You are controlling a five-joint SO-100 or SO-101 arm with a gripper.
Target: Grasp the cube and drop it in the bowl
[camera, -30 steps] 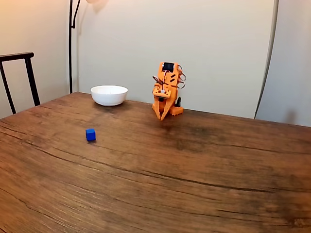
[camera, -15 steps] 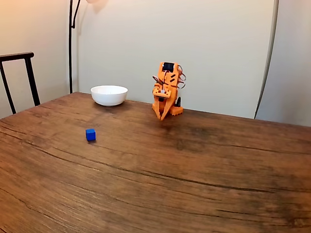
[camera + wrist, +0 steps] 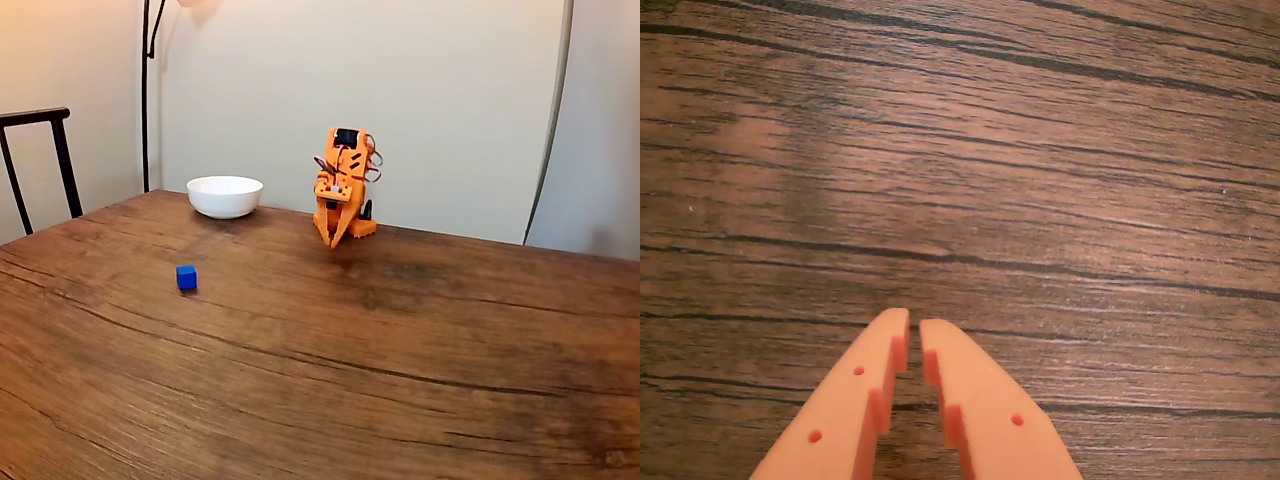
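On the brown wood-grain table [image 3: 400, 350], the glossy white round bowl [image 3: 225, 196] sits left of the folded orange arm's gripper [image 3: 915, 336], jaws nearly together, empty, while the tiny bright-blue cube [image 3: 186, 277] lies well apart, nearer the camera.

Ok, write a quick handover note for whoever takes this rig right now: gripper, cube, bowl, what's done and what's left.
Gripper: shut on nothing, pointing down at bare wood in the wrist view; the arm sits folded at the far side of the table.
Cube: loose on the table, left of the arm and nearer the camera in the fixed view.
Bowl: left of the arm by the far edge; its inside cannot be seen.
Done: nothing.
Left: reach to the cube, open, grasp, carry, drop in the bowl.
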